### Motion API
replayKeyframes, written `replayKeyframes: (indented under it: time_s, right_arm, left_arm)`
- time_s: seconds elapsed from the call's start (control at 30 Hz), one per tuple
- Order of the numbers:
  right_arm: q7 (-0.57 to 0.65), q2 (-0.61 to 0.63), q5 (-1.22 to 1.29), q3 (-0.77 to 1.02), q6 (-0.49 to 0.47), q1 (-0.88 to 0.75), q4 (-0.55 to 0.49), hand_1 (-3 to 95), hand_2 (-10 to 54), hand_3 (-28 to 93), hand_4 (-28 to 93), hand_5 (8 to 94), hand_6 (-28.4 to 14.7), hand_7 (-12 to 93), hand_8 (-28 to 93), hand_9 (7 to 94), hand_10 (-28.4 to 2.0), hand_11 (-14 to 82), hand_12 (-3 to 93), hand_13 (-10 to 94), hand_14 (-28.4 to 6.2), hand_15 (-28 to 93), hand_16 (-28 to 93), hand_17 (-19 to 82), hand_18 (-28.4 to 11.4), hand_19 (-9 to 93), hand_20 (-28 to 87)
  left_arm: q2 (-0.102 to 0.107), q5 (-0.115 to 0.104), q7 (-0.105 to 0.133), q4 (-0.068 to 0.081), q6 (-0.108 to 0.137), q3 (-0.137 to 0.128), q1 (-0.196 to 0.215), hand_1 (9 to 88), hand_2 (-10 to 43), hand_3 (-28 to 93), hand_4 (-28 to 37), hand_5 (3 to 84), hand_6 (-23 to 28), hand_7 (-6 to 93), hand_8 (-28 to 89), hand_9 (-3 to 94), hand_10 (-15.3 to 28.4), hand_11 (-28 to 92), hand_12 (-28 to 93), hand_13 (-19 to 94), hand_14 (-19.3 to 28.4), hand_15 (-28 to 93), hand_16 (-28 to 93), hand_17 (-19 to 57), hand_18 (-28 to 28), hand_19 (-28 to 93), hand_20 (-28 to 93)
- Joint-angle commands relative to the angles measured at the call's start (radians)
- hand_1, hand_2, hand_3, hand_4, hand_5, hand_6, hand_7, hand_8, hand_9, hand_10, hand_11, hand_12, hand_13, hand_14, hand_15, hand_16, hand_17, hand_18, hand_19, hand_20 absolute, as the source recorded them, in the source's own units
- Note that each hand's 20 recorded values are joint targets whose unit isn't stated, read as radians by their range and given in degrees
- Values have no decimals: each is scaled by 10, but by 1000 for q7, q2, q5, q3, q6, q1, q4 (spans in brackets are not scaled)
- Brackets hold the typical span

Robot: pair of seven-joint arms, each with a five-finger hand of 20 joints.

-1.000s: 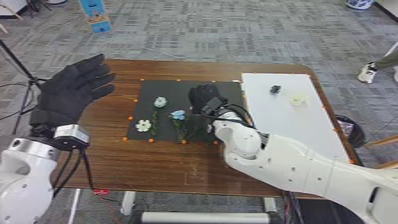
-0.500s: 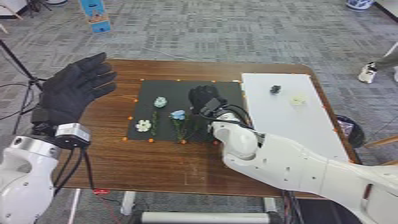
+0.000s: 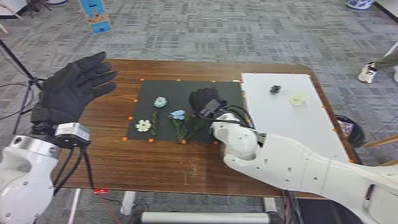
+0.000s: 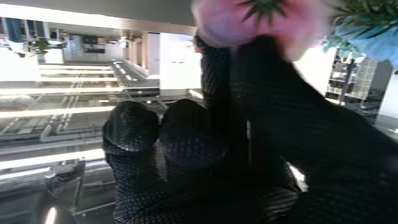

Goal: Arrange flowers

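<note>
My right hand (image 3: 210, 101) is low over the right part of the black mat (image 3: 169, 136). In the right wrist view, my right hand (image 4: 187, 145) has curled fingers, and its thumb and a finger pinch the edge of a pink flower (image 4: 258, 22). A blue flower (image 4: 369, 40) is beside it there. On the mat, left of that hand, lie a light blue flower (image 3: 178, 115), a pale green-white bloom (image 3: 160, 102) and a white flower (image 3: 143, 125), with green stems between them. My left hand (image 3: 71, 92) hovers open above the table's left edge.
On the right, a white board (image 3: 306, 132) bears a small dark object (image 3: 275, 89) and a pale yellow flower (image 3: 298, 100). Orange markers line the mat and board. Brown tabletop (image 3: 160, 167) extends in front of the mat. A bin (image 3: 345, 128) stands beyond the right edge.
My right hand has shifted slightly towards the near side of the mat. My left hand has stayed at the same height. The flowers on the mat have stayed where they were.
</note>
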Motion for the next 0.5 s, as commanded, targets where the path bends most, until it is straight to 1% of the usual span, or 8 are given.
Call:
replayKeyframes:
  time_s: [0.03, 0.2, 0.23, 0.27, 0.33, 0.37, 0.43, 0.5]
  right_arm:
    - [-15, 38, -11, 54, -40, -2, -80, 457, -95, 780, -283, 645, 38, 420, -15, 741, -52, 198, 476, 674, -57, 871, 358, 353, -203, 909, 551]
    - [-36, 58, 19, 77, 2, -6, -130, 411, -95, 778, -283, 631, 32, 397, -2, 697, -63, 282, 403, 665, -61, 877, 344, 345, -207, 901, 567]
    - [-32, 63, 4, 79, -3, -4, -140, 399, -95, 782, -283, 632, 32, 387, 1, 692, -66, 301, 383, 665, -61, 878, 343, 345, -207, 901, 567]
    - [-29, 69, -4, 77, -3, -3, -149, 394, -95, 785, -283, 632, 31, 382, 2, 689, -67, 309, 377, 665, -60, 878, 342, 345, -208, 901, 567]
    - [-33, 83, 3, 87, -23, -5, -169, 389, -95, 786, -283, 630, 32, 377, 1, 688, -68, 313, 372, 664, -62, 878, 343, 344, -208, 901, 567]
    - [-38, 96, 2, 100, -38, -13, -186, 387, -95, 788, -283, 628, 33, 373, -1, 686, -70, 315, 369, 662, -62, 878, 343, 344, -208, 901, 567]
    - [-35, 122, -3, 112, -47, -20, -209, 378, -95, 799, -283, 618, 33, 364, -7, 666, -80, 333, 341, 655, -65, 874, 347, 335, -209, 896, 568]
    - [-21, 157, -5, 129, -46, -34, -233, 368, -95, 813, -283, 608, 33, 351, -21, 651, -83, 346, 319, 648, -68, 871, 346, 331, -210, 893, 568]
  left_arm:
    - [-1, -4, -1, -4, -6, -12, 6, 233, -26, 714, -283, 338, 37, 201, -96, 321, 135, 252, 174, 261, 152, 316, -1, -83, 231, 473, 97]
    - [-2, -4, -1, -4, -4, -10, 7, 233, -24, 712, -283, 338, 37, 202, -96, 321, 135, 252, 174, 261, 153, 316, -1, -82, 231, 473, 97]
    - [-2, -3, -1, -3, -4, -10, 6, 233, -24, 712, -283, 338, 37, 201, -97, 321, 135, 252, 174, 262, 153, 316, -1, -82, 231, 473, 97]
    - [-3, -5, -4, -3, -6, -10, 5, 233, -24, 712, -283, 338, 37, 201, -97, 321, 134, 252, 174, 261, 153, 316, -1, -82, 231, 474, 97]
    - [-4, -3, -1, -2, -6, -10, 7, 233, -24, 712, -283, 338, 37, 202, -97, 321, 134, 252, 174, 261, 153, 316, -1, -82, 231, 473, 97]
    - [-6, -3, -2, -7, -5, -14, 13, 233, -24, 712, -283, 338, 36, 202, -96, 321, 134, 252, 174, 261, 153, 316, -1, -82, 231, 473, 97]
    - [-10, -3, -2, -7, -4, -17, 19, 233, -24, 712, -283, 337, 36, 202, -96, 321, 135, 252, 174, 261, 153, 316, -1, -82, 231, 474, 97]
    - [-15, -4, -4, -12, -5, -25, 32, 233, -24, 712, -283, 338, 36, 202, -96, 321, 134, 252, 174, 261, 153, 316, -1, -82, 231, 473, 97]
